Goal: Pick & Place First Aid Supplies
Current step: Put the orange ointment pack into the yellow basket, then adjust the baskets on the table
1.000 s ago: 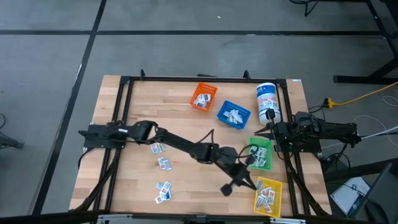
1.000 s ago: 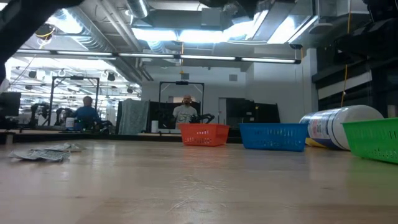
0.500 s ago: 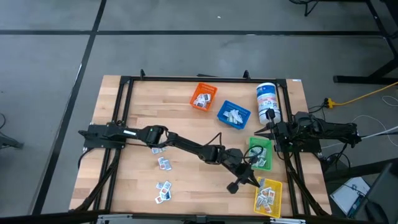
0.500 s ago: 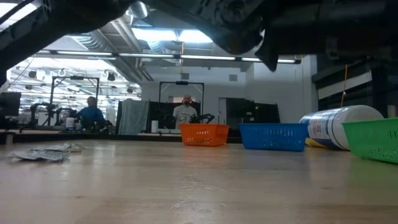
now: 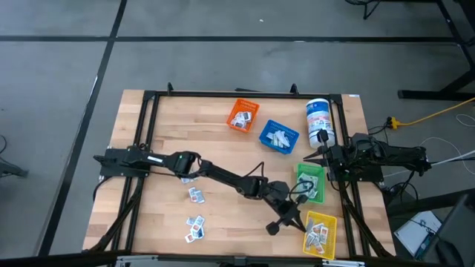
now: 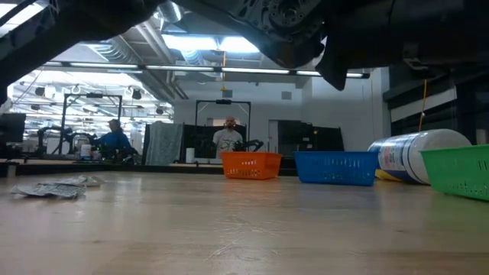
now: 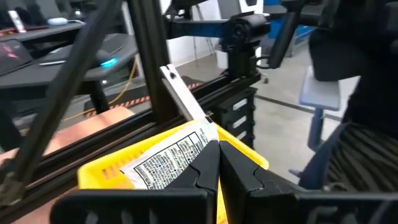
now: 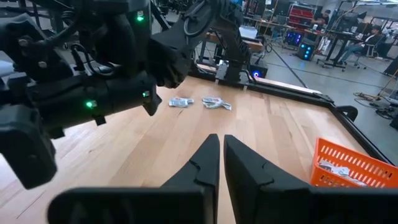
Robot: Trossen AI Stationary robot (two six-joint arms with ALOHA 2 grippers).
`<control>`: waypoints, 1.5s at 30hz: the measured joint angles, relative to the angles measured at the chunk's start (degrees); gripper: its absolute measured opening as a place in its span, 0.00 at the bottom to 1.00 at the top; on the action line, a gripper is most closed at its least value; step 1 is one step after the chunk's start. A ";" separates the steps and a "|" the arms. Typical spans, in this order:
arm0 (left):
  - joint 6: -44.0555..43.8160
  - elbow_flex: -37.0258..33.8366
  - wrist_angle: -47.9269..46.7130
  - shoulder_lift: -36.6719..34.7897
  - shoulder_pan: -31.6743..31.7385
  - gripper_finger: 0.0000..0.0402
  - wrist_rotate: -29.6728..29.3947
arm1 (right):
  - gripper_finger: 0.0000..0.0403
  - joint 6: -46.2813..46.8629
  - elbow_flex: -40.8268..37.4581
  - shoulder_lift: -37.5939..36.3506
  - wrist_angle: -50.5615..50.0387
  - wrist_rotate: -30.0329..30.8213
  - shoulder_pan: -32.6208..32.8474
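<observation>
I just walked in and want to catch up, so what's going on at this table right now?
The robot is sorting small first aid packets into coloured bins. Its left arm reaches across the table, and the left claw, shut on a white packet, holds it over the yellow bin. The right claw is shut and waits by the green bin. More loose packets lie on the wooden table, and the orange bin and blue bin already hold some.

One camera looked straight down on my whole wooden table (image 5: 163, 148); another sat level at its surface. Both caught the small orange plastic bin (image 5: 242, 115), as did my right wrist's.
</observation>
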 joint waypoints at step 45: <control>-0.52 0.00 -8.74 -2.67 1.14 0.40 -3.55 | 0.06 0.00 0.00 0.00 0.00 0.00 0.01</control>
